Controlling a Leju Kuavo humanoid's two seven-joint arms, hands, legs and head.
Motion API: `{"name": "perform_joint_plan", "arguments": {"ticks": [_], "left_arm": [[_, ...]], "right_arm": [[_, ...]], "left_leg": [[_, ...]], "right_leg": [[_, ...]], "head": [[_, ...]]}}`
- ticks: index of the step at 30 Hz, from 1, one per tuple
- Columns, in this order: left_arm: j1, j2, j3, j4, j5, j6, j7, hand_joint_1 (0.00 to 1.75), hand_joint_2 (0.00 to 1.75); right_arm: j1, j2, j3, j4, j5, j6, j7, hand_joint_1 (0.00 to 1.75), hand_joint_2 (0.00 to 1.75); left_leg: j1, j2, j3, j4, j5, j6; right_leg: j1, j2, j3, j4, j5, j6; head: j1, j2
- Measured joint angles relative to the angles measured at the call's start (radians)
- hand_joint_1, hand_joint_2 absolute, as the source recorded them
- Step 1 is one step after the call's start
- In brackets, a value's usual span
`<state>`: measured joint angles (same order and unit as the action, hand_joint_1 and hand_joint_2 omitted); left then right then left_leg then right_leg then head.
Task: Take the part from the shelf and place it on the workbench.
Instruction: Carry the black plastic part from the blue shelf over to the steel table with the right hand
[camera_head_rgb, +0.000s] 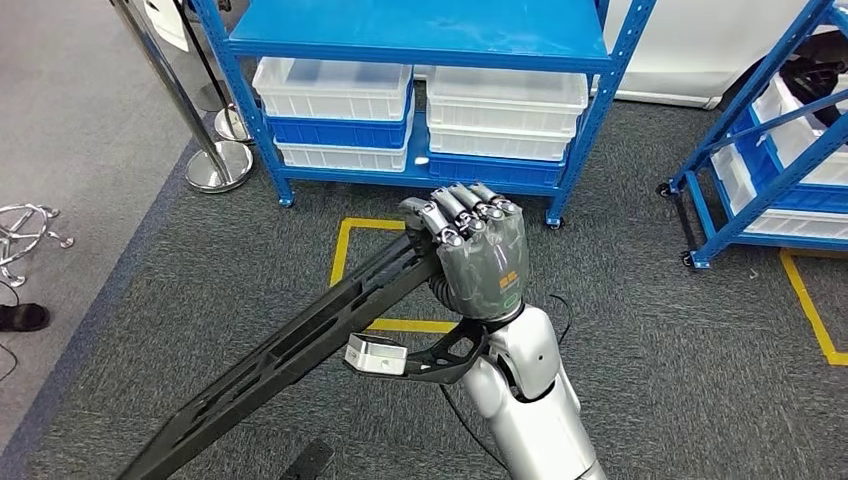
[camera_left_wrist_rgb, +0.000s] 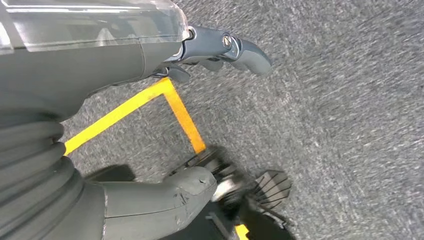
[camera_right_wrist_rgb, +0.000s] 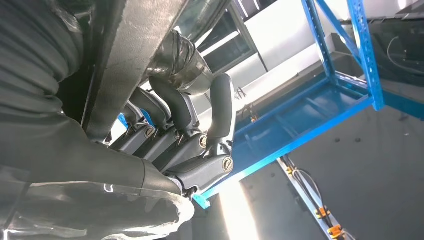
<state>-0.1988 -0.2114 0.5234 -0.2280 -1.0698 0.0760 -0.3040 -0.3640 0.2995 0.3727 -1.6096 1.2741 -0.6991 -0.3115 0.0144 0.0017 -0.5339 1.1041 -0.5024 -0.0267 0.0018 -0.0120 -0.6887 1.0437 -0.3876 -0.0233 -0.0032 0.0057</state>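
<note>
One long black part, slotted along its length, is held at its far end by right hand; rest of it slants down twd lower left, above grey carpet. Rt arm raised, back of hand facing head cam, fingers curled tight over part's top edge. Rt wrist view: fingers wrap round part, thumb alongside them. Left hand hangs over carpet w/ yellow floor tape; its fingers partly seen, nothing in them, can't tell how far apart. Beyond rt fingers: blue shelf w/ white bins.
</note>
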Motion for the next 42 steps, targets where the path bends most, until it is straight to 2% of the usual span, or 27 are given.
{"name": "perform_joint_plan", "arguments": {"ticks": [2, 4, 5, 6, 8, 9, 10, 11, 13, 14, 16, 18, 20, 22, 24, 25, 26, 27, 29, 31, 32, 35, 37, 39, 40, 41, 42], "left_arm": [[-0.001, 0.000, 0.000, 0.000, 0.002, 0.000, -0.001, 0.00, 1.75], [0.001, 0.001, 0.000, 0.000, 0.002, 0.000, -0.001, 0.00, 1.75], [0.002, 0.001, 0.000, 0.000, 0.002, 0.000, -0.001, 0.00, 1.75], [0.002, 0.001, 0.000, 0.000, 0.002, 0.000, -0.001, 0.00, 1.75], [0.000, 0.001, 0.000, 0.000, 0.002, 0.000, -0.002, 0.00, 1.75], [0.000, 0.001, 0.000, 0.000, 0.002, 0.000, -0.002, 0.00, 1.75], [0.001, 0.001, 0.000, 0.000, 0.002, 0.000, -0.002, 0.00, 1.75], [0.001, 0.001, 0.000, 0.000, 0.002, 0.000, -0.002, 0.00, 1.75], [0.001, 0.001, 0.000, 0.000, 0.003, 0.000, -0.003, 0.00, 1.75], [0.001, 0.001, 0.000, 0.000, 0.003, 0.000, -0.005, 0.00, 1.75], [0.002, 0.002, 0.000, 0.000, 0.003, 0.000, -0.010, 0.00, 1.75], [0.004, 0.003, 0.000, 0.000, 0.003, -0.002, -0.016, 0.00, 1.75], [0.008, 0.004, 0.000, 0.000, 0.003, -0.003, -0.023, 0.00, 1.75], [0.015, 0.004, 0.000, 0.000, 0.003, -0.003, -0.028, 0.00, 1.75], [0.019, 0.004, 0.000, 0.000, 0.003, -0.003, -0.032, 0.00, 1.75], [0.019, 0.004, 0.000, 0.000, 0.003, -0.003, -0.032, 0.00, 1.75], [0.019, 0.005, 0.000, 0.000, 0.003, -0.003, -0.032, 0.00, 1.75], [0.019, 0.005, 0.000, 0.000, 0.003, -0.003, -0.033, 0.00, 1.75], [0.018, 0.007, 0.000, 0.000, 0.003, -0.003, -0.033, 0.00, 1.75], [0.015, 0.008, 0.000, 0.000, 0.003, -0.003, -0.034, 0.00, 1.75], [0.014, 0.009, 0.000, 0.000, 0.003, -0.003, -0.036, 0.00, 1.75], [0.017, 0.009, 0.000, 0.000, 0.004, -0.003, -0.046, 0.00, 1.75], [0.016, 0.008, 0.000, 0.000, 0.004, -0.003, -0.052, 0.00, 1.75], [0.016, 0.008, 0.000, 0.000, 0.004, -0.003, -0.055, 0.00, 1.75], [0.017, 0.008, 0.000, 0.000, 0.004, -0.003, -0.055, 0.00, 1.75], [0.018, 0.008, 0.000, 0.000, 0.004, -0.003, -0.056, 0.00, 1.75], [0.019, 0.008, 0.000, 0.000, 0.005, -0.003, -0.056, 0.00, 1.75]], "right_arm": [[0.000, 0.000, 0.001, 0.000, 0.002, 0.000, 0.001, 1.75, 1.75], [0.001, -0.001, 0.002, 0.000, 0.002, 0.000, 0.002, 1.75, 1.75], [0.001, -0.002, 0.002, 0.000, 0.001, 0.000, 0.002, 1.75, 1.75], [0.001, -0.003, 0.002, 0.000, 0.001, 0.000, 0.002, 1.75, 1.75], [0.002, -0.006, 0.002, 0.000, 0.001, 0.000, 0.003, 1.75, 1.75], [0.002, -0.007, 0.002, 0.000, 0.001, 0.000, 0.003, 1.75, 1.75], [0.003, -0.008, 0.002, 0.000, 0.001, 0.000, 0.003, 1.75, 1.75], [0.003, -0.010, 0.002, 0.000, 0.001, 0.000, 0.003, 1.75, 1.75], [0.004, -0.011, 0.002, 0.000, 0.001, 0.000, 0.003, 1.75, 1.75], [0.003, -0.012, 0.003, 0.000, 0.001, 0.000, 0.003, 1.75, 1.75], [0.001, -0.012, 0.006, -0.001, 0.002, 0.000, 0.003, 1.75, 1.75], [0.000, -0.012, 0.008, -0.002, 0.003, 0.000, 0.004, 1.75, 1.75], [0.001, -0.012, 0.009, -0.002, 0.003, 0.000, 0.006, 1.75, 1.75], [0.002, -0.013, 0.010, -0.001, 0.003, 0.000, 0.008, 1.75, 1.75], [0.002, -0.014, 0.013, -0.001, 0.003, 0.001, 0.008, 1.75, 1.75], [0.003, -0.014, 0.014, -0.001, 0.003, 0.001, 0.008, 1.75, 1.75], [0.004, -0.014, 0.015, -0.001, 0.003, 0.000, 0.008, 1.75, 1.75], [0.005, -0.014, 0.015, -0.001, 0.003, 0.000, 0.008, 1.75, 1.75], [0.006, -0.015, 0.015, -0.001, 0.003, 0.000, 0.009, 1.75, 1.75], [0.005, -0.015, 0.015, -0.002, 0.003, 0.000, 0.009, 1.75, 1.75], [0.005, -0.015, 0.015, -0.002, 0.003, 0.000, 0.010, 1.75, 1.75], [0.005, -0.016, 0.016, -0.003, 0.003, 0.000, 0.016, 1.75, 1.75], [0.004, -0.019, 0.017, -0.003, 0.003, 0.000, 0.020, 1.75, 1.75], [0.005, -0.023, 0.017, -0.003, 0.003, 0.000, 0.021, 1.75, 1.75], [0.006, -0.025, 0.018, -0.003, 0.003, 0.000, 0.021, 1.75, 1.75], [0.007, -0.028, 0.018, -0.002, 0.003, 0.000, 0.022, 1.75, 1.75], [0.007, -0.031, 0.019, -0.002, 0.003, 0.000, 0.023, 1.75, 1.75]], "left_leg": [[-0.006, -0.002, 0.049, -0.086, -0.037, 0.013], [-0.004, 0.000, 0.037, -0.092, -0.022, 0.031], [-0.002, 0.003, 0.026, -0.093, -0.008, 0.041], [0.000, 0.006, 0.012, -0.096, 0.007, 0.050], [-0.001, 0.009, -0.022, -0.095, 0.035, 0.059], [-0.001, 0.009, -0.041, -0.093, 0.049, 0.060], [-0.002, 0.010, -0.060, -0.091, 0.063, 0.059], [-0.002, 0.010, -0.079, -0.089, 0.075, 0.057], [-0.002, 0.010, -0.114, -0.084, 0.100, 0.050], [-0.002, 0.010, -0.127, -0.082, 0.110, 0.045], [-0.003, 0.008, -0.141, -0.081, 0.132, 0.032], [0.000, 0.009, -0.147, -0.088, 0.155, 0.018], [0.007, 0.008, -0.158, -0.082, 0.147, 0.007], [0.009, 0.007, -0.187, -0.010, 0.068, 0.002], [0.009, 0.007, -0.223, 0.123, -0.023, 0.000], [0.008, 0.006, -0.230, 0.178, -0.039, -0.001], [0.008, 0.006, -0.223, 0.205, -0.034, 0.000], [0.007, 0.006, -0.197, 0.194, -0.014, 0.003], [0.002, 0.005, -0.097, 0.075, 0.018, 0.012], [-0.005, 0.005, -0.010, -0.052, 0.008, 0.022], [-0.008, 0.004, 0.007, -0.083, -0.002, 0.026], [-0.005, 0.007, 0.005, -0.105, 0.011, 0.045], [0.001, 0.010, -0.004, -0.113, 0.029, 0.058], [0.000, 0.011, -0.021, -0.111, 0.041, 0.063], [0.000, 0.011, -0.030, -0.110, 0.046, 0.062], [0.001, 0.011, -0.038, -0.107, 0.051, 0.059], [0.002, 0.010, -0.045, -0.104, 0.055, 0.056]], "right_leg": [[0.001, -0.001, -0.011, 0.004, 0.020, 0.010], [0.000, 0.001, -0.018, 0.001, 0.029, 0.021], [-0.001, 0.003, -0.028, 0.013, 0.006, 0.026], [-0.003, 0.005, -0.041, 0.042, -0.036, 0.031], [-0.008, 0.008, -0.069, 0.152, -0.144, 0.038], [-0.010, 0.008, -0.078, 0.215, -0.173, 0.042], [-0.012, 0.008, -0.079, 0.265, -0.176, 0.044], [-0.014, 0.008, -0.068, 0.290, -0.156, 0.046], [-0.020, 0.008, 0.009, 0.239, -0.103, 0.046], [-0.021, 0.008, 0.072, 0.170, -0.104, 0.044], [-0.017, 0.010, 0.181, 0.021, -0.145, 0.039], [-0.008, 0.011, 0.206, -0.040, -0.162, 0.030], [-0.007, 0.008, 0.189, -0.042, -0.141, 0.012], [-0.007, 0.006, 0.167, -0.044, -0.119, -0.006], [-0.002, 0.005, 0.140, -0.042, -0.098, -0.015], [0.001, 0.005, 0.126, -0.041, -0.087, -0.017], [0.004, 0.005, 0.112, -0.039, -0.077, -0.017], [0.005, 0.005, 0.098, -0.035, -0.068, -0.016], [0.007, 0.006, 0.075, -0.025, -0.056, -0.013], [0.009, 0.005, 0.061, -0.014, -0.048, -0.005], [0.009, 0.004, 0.057, -0.013, -0.044, 0.000], [0.008, 0.003, 0.048, -0.005, -0.041, 0.018], [0.004, 0.008, 0.020, 0.060, -0.092, 0.030], [-0.004, 0.010, -0.028, 0.184, -0.169, 0.040], [-0.008, 0.010, -0.044, 0.234, -0.192, 0.045], [-0.012, 0.010, -0.044, 0.253, -0.196, 0.049], [-0.017, 0.010, -0.025, 0.235, -0.182, 0.052]], "head": [[0.000, 0.000], [0.001, 0.000], [0.001, 0.000], [0.001, 0.000], [0.001, 0.000], [0.001, 0.000], [0.001, 0.000], [0.001, 0.000], [0.001, 0.000], [0.001, 0.000], [0.001, 0.000], [0.000, 0.000], [0.001, 0.000], [0.000, 0.000], [0.000, 0.000], [0.000, 0.000], [0.000, 0.000], [0.000, 0.000], [0.000, 0.000], [0.001, 0.000], [0.001, 0.000], [0.001, 0.000], [0.001, 0.000], [0.001, 0.000], [0.002, 0.000], [0.001, 0.000], [0.001, 0.000]]}}
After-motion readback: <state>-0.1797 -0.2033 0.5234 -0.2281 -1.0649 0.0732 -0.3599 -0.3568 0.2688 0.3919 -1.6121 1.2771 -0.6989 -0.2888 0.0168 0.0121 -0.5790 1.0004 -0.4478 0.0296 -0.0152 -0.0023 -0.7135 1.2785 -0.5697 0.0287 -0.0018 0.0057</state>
